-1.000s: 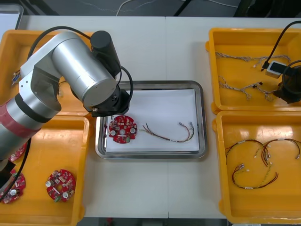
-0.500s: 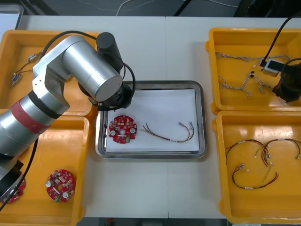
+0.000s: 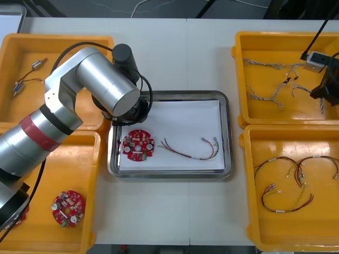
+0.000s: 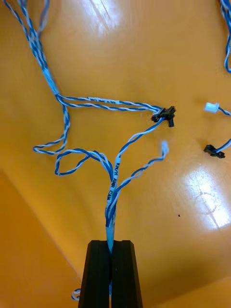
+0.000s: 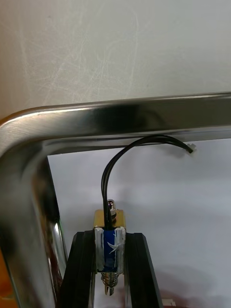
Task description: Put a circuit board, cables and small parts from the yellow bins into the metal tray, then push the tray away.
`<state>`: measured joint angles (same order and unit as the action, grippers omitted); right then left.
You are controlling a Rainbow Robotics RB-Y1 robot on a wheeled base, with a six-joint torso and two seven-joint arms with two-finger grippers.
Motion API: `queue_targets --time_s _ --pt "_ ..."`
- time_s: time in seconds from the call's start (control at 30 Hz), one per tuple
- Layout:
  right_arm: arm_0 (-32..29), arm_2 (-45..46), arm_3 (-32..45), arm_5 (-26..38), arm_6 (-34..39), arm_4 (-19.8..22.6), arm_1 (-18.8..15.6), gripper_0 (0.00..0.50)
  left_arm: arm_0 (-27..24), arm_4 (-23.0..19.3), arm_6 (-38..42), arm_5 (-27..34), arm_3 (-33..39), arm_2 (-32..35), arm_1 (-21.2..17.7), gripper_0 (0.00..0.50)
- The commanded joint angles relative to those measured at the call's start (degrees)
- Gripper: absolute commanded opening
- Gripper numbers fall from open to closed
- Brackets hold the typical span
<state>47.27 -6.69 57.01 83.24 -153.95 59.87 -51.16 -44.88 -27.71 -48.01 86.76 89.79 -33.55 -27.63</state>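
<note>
Left pincer [image 5: 110,250]: it is hovering over the far-left corner of the metal tray [image 3: 226,132], its fingers spread only as wide as the small metal part [image 5: 109,226] they are clamping.
Small metal part: it is sitting upright between the fingers, wrapped in blue, just above the tray's white lining [image 5: 168,216].
Black cable [image 5: 120,159]: it is rising from the held part and arching over toward the shiny rim, ending in a small white plug.
Left arm [image 3: 100,84]: it is reaching across the left bins, covering its own pincer in the front view.
Right pincer [image 4: 111,248]: it is working inside the far-right yellow bin [image 3: 239,79], fingers pressed together on a twisted blue and white cable [image 4: 118,173].
Blue and white cable: it is being pinched at a fold, with its two ends trailing out onto the bin floor beside other cables of the same kind.
Circuit board [image 3: 138,145]: it is lying flat in the tray's near-left part.
Red and yellow cable [image 3: 190,149]: it is lying in the tray just beside the board, apart from it.
Near-right bin [image 3: 249,185]: it is holding more red and yellow cables [image 3: 296,169].
Near-left bin [image 3: 90,201]: it is holding another round red board [image 3: 68,208].
Bench [image 3: 175,58]: it is carrying the tray between the pairs of bins.
</note>
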Motion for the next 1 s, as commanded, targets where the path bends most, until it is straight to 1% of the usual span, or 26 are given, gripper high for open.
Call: queue_targets --time_s 0.03,0.13,0.23,0.27,0.3,0.33,0.37,0.4,0.47,0.57,0.67,0.73,0.77,0.83,0.93,1.0 --pt "2.0 6.4 3.2 4.5 -1.0 0.2 -3.2 0.000 -2.6 0.7 -4.3 -0.7 0.1 -1.2 1.5 0.000" --pt "1.9 8.7 5.2 7.4 -1.0 -1.6 -3.2 0.000 -2.6 0.7 -4.3 -0.7 0.1 -1.2 1.6 0.000" --pt "1.8 10.0 8.5 10.4 -1.0 -4.2 -3.2 0.000 -2.6 0.5 -4.1 -0.7 0.1 -1.2 1.6 0.005" --pt "1.7 10.4 10.0 11.4 -1.0 -5.3 -3.3 0.000 -2.6 0.5 -4.1 -0.7 0.1 -1.3 1.5 0.097" --pt "1.5 10.8 11.5 12.6 -1.0 -6.3 -3.4 0.000 -2.7 0.5 -4.1 -0.6 0.1 -1.2 1.6 0.222" --pt "1.2 11.0 12.3 13.1 -1.0 -6.7 -3.4 0.000 -2.6 0.5 -4.0 -0.7 0.1 -1.2 1.5 0.273" --pt "0.7 11.6 14.1 14.1 -1.0 -7.5 -3.4 0.000 -2.6 0.5 -4.0 -0.7 0.1 -1.2 1.5 0.352" --pt "0.2 12.2 15.7 15.0 -1.0 -7.9 -3.4 0.000 -2.7 0.4 -3.8 -0.7 0.2 -1.3 1.6 0.401" --pt "-0.8 13.2 17.8 16.1 -1.0 -8.0 -3.3 0.000 -2.7 0.4 -3.8 -0.7 0.4 -1.2 1.6 0.426" --pt "-2.6 14.3 21.5 17.6 -0.4 -7.9 -3.3 0.000 -2.7 0.0 -3.8 -0.4 1.1 -0.5 1.5 0.431" --pt "-4.6 15.6 26.1 19.1 2.7 -7.4 -3.3 0.000 -2.8 -2.0 -4.0 1.1 2.2 1.4 1.6 0.430" --pt "-6.0 16.3 30.4 20.3 5.7 -6.9 -3.3 0.000 -3.2 -3.0 -4.1 3.9 4.1 2.9 1.5 0.428" --pt "-6.4 16.4 31.4 20.7 6.4 -6.7 -3.3 0.000 -3.3 -3.2 -4.0 4.6 4.6 3.1 1.5 0.431" --pt "-7.5 16.4 35.3 22.0 9.4 -6.3 -3.3 0.000 -4.0 -5.1 -4.0 7.9 6.3 4.8 1.5 0.428" --pt "-8.5 16.4 38.8 23.1 12.0 -5.5 -3.2 0.000 -4.8 -7.5 -3.9 11.1 7.9 6.9 1.1 0.430" --pt "-9.5 16.4 41.4 23.6 14.4 -3.4 -2.9 0.000 -5.1 -8.9 -3.8 14.0 10.3 8.9 0.5 0.430"
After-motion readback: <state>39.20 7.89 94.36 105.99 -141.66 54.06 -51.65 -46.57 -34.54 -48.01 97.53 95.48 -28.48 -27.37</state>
